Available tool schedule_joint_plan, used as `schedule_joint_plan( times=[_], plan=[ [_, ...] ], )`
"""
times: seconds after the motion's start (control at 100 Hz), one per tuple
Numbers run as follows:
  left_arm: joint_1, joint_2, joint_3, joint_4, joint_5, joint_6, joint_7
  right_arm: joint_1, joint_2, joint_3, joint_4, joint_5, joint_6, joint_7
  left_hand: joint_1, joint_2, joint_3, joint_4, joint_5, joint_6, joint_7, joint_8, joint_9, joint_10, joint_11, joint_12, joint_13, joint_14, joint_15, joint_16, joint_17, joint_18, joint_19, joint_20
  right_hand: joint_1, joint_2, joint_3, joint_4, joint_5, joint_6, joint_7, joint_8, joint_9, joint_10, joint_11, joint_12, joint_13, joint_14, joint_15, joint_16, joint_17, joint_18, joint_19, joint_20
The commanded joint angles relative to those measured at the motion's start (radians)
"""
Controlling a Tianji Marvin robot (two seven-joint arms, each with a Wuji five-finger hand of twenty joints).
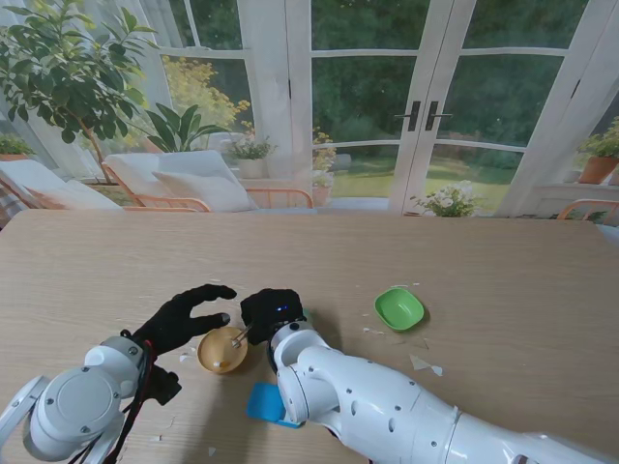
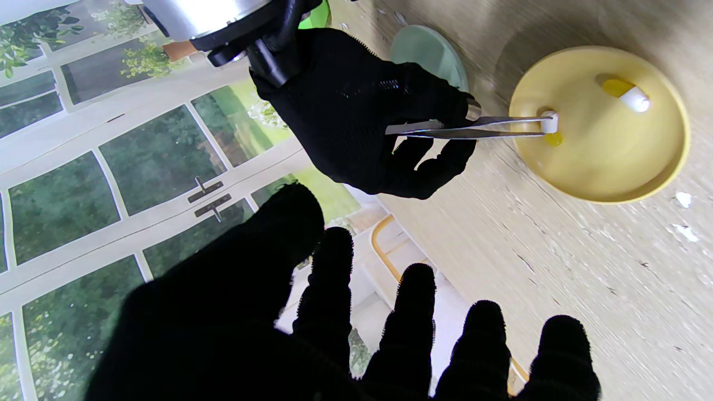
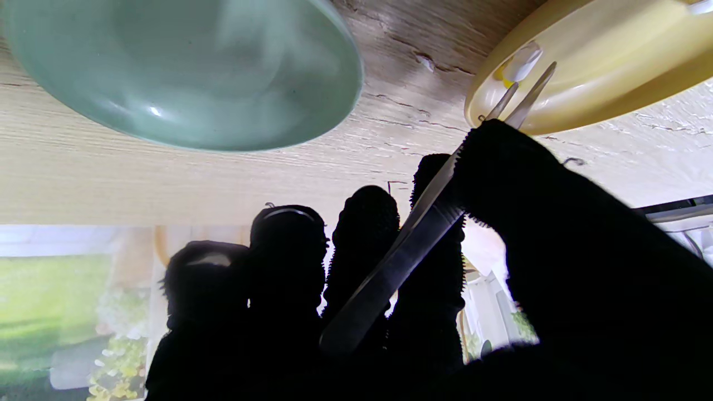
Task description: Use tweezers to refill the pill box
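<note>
Right hand (image 1: 273, 311) clamped on tweezers (image 2: 473, 127), thumb pressing metal shank against fingers (image 3: 367, 234) — tips inside yellow dish (image 1: 221, 350), closing on white-and-yellow capsule (image 2: 550, 127). Second capsule (image 2: 626, 93) lies in same dish, apart from tips. Left hand (image 1: 184, 321) holds nothing, fingers spread, hovering just beside dish. Pale green dish (image 3: 178, 72) on table next to right hand. Blue pill box (image 1: 263, 403) near right forearm, partly hidden. Green bowl (image 1: 399, 308) well apart from both hands.

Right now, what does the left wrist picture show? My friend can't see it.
The right robot hand, in a black glove, holds metal tweezers whose tips touch a white-and-yellow capsule in a yellow dish on the wooden table. A second capsule lies in the dish, and the left robot hand spreads open nearby.
</note>
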Motion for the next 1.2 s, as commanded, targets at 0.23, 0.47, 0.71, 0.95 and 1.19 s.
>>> schedule_joint_plan(
  times=[0.23, 0.47, 0.71, 0.95, 1.19],
  plan=[
    [0.011, -0.004, -0.005, -0.012, -0.004, -0.001, -0.01, 0.005, -0.015, -0.006, 0.005, 0.009, 0.013, 0.017, -0.001, 0.001, -0.009, 0.029, -0.014, -0.041, 0.002, -0.008, -0.015, -0.043, -0.002, -0.008, -0.022, -0.026, -0.011, -0.009, 0.002, -0.033, -0.027, -0.007, -0.029, 0.002, -0.013, 0.062, 0.002, 0.041, 0.004, 0.013, -0.019, 0.0, 0.01, 0.013, -0.019, 0.008, 0.028, 0.013, -0.012, -0.035, 0.062, 0.028],
    [0.011, -0.004, -0.006, -0.013, -0.005, 0.0, -0.009, 0.013, -0.021, -0.013, 0.017, 0.012, 0.01, 0.019, 0.0, 0.001, -0.008, 0.029, -0.016, -0.042, 0.001, -0.008, -0.016, -0.044, -0.001, -0.008, -0.021, -0.027, -0.011, -0.009, 0.001, -0.033, -0.025, -0.007, -0.031, 0.004, -0.011, 0.064, 0.008, 0.055, -0.006, 0.022, -0.02, 0.003, 0.011, 0.015, -0.02, 0.007, 0.03, 0.014, -0.012, -0.035, 0.062, 0.028],
    [0.011, -0.005, -0.006, -0.013, -0.005, 0.0, -0.008, 0.016, -0.026, -0.012, 0.031, 0.015, -0.023, 0.002, -0.001, 0.001, -0.008, 0.028, -0.016, -0.042, 0.002, -0.008, -0.016, -0.044, -0.001, -0.008, -0.022, -0.026, -0.011, -0.008, 0.001, -0.034, -0.025, -0.006, 0.028, -0.03, 0.028, 0.049, 0.033, 0.068, 0.034, 0.019, 0.031, 0.009, 0.027, 0.021, 0.043, 0.001, 0.044, 0.012, 0.034, -0.018, 0.082, 0.026],
    [0.011, -0.004, -0.006, -0.014, -0.003, 0.001, -0.008, 0.02, -0.027, -0.02, 0.036, 0.008, -0.032, 0.003, 0.0, 0.0, -0.008, 0.029, -0.017, -0.041, 0.002, -0.008, -0.016, -0.043, -0.001, -0.008, -0.021, -0.026, -0.012, -0.008, 0.001, -0.034, -0.024, -0.006, 0.033, -0.036, 0.041, 0.043, 0.045, 0.079, 0.052, 0.005, 0.043, 0.007, 0.04, 0.035, 0.052, -0.005, 0.059, 0.017, 0.041, -0.017, 0.092, 0.022],
    [0.011, -0.004, -0.006, -0.014, -0.004, 0.0, -0.008, 0.02, -0.027, -0.023, 0.038, 0.008, -0.039, 0.004, -0.001, 0.0, -0.007, 0.029, -0.018, -0.042, 0.001, -0.008, -0.016, -0.043, -0.002, -0.008, -0.021, -0.026, -0.012, -0.008, 0.001, -0.034, -0.024, -0.006, 0.067, -0.038, 0.062, 0.053, 0.109, 0.061, 0.086, 0.003, 0.08, 0.013, 0.051, 0.049, 0.079, 0.001, 0.07, 0.018, 0.055, -0.006, 0.105, 0.019]
  ],
)
